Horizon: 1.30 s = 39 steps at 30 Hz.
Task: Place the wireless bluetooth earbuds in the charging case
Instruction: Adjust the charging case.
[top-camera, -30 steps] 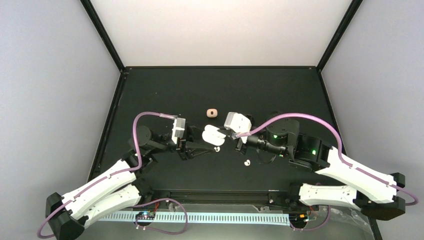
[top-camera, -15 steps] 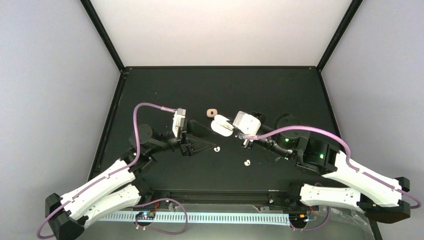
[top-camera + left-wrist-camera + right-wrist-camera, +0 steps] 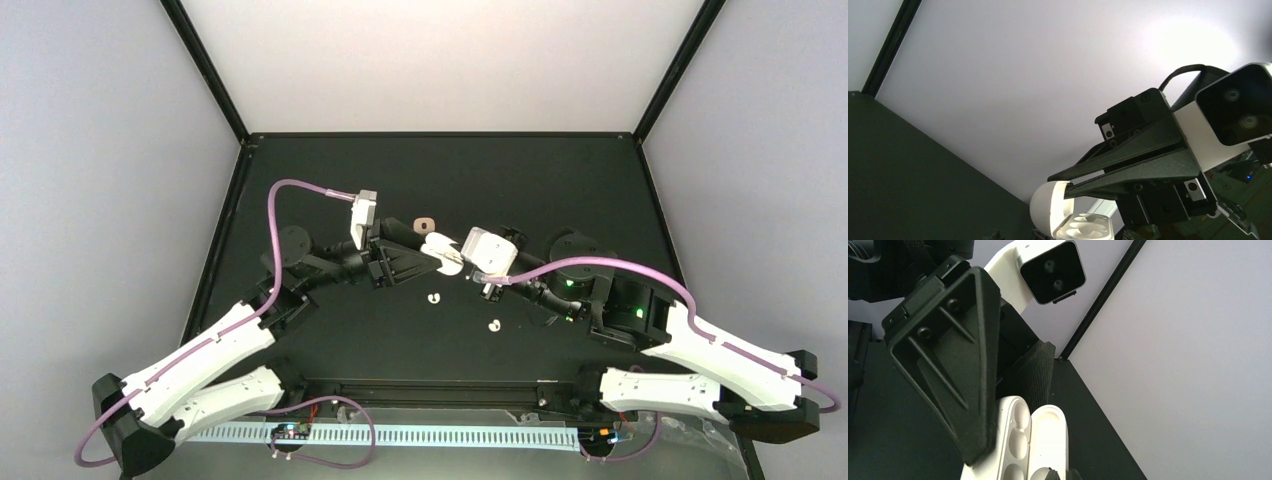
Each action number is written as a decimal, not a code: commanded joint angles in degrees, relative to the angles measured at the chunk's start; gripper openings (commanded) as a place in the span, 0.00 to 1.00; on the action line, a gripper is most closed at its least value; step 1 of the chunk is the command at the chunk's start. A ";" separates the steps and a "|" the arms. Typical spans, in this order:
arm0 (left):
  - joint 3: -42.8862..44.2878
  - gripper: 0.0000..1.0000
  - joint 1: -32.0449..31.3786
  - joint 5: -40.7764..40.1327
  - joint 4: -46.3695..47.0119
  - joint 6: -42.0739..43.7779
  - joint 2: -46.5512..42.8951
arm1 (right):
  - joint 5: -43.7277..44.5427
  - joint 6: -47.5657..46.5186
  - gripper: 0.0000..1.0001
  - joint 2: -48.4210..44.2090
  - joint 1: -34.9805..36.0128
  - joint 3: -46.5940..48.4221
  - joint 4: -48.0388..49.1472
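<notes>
The right claw (image 3: 1062, 183) is clamped on the open white charging case (image 3: 1047, 210), its 2 black fingers pressed nearly together over the edge of the lid, and holds it off the bench (image 3: 560, 180). In the right wrist view the base's moulded hollows and the swung-back lid face the camera. The left claw (image 3: 416, 262) meets it head-on with its jaws apart, 1 triangular finger in front of the case base and the ribbed finger behind; I cannot tell whether either touches the case. That finger blocks part of the base. On the bench the first earbud (image 3: 433, 297) lies just toward the arm bases from the case, and the second earbud (image 3: 494, 325) lies further that way, to the right. A small tan rounded block (image 3: 426, 224) sits just beyond the claws.
</notes>
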 commanded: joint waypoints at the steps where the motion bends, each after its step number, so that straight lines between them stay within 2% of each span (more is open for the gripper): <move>1: 2.31 0.60 0.11 1.06 -0.68 -1.51 1.13 | 1.33 -0.63 0.01 0.32 0.55 0.06 1.26; 19: 2.42 0.32 0.08 7.72 2.84 -5.43 4.20 | 2.04 -1.08 0.01 0.61 0.86 -0.20 1.56; 30: 2.20 0.03 0.08 8.69 4.51 -5.24 4.31 | 1.73 -1.02 0.01 0.61 0.94 -0.21 1.57; 34: 2.07 0.02 0.08 8.94 4.61 -4.50 4.17 | 1.19 -0.69 0.01 0.51 1.01 -0.05 1.18; 36: 1.90 0.02 0.08 9.62 4.73 -3.45 3.83 | 1.25 0.29 0.10 0.44 1.02 0.25 1.06; 39: 0.80 0.02 0.08 11.18 6.38 0.02 2.70 | 1.03 3.61 0.39 0.20 1.02 1.26 0.52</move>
